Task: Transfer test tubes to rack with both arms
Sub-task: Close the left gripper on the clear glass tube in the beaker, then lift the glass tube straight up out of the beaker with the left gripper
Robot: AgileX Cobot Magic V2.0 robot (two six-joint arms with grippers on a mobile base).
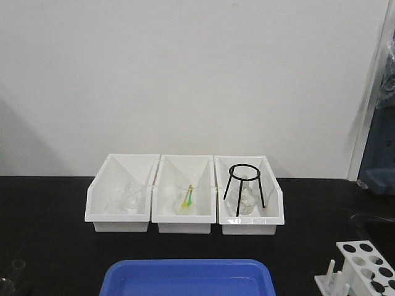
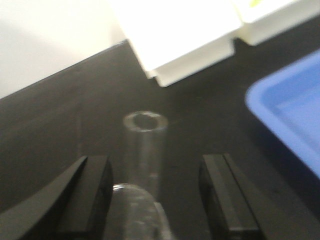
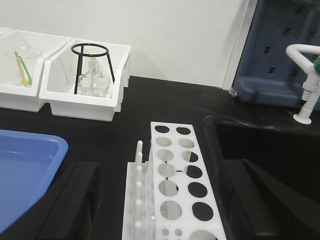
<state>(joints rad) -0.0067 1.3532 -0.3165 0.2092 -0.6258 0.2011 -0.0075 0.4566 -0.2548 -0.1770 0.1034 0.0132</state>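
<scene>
Left gripper [image 2: 155,161] wide, astride test tube [image 2: 145,145], far from rack [image 3: 182,200]; right gripper [image 3: 160,167] wide over rack. We risk toppling test tube if closing off-centre.

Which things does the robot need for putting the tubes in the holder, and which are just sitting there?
Needed: test tube, white rack, left gripper, right gripper, both open.
Just sitting there: three white bins, black tripod, blue tray, glassware in the bins.
</scene>
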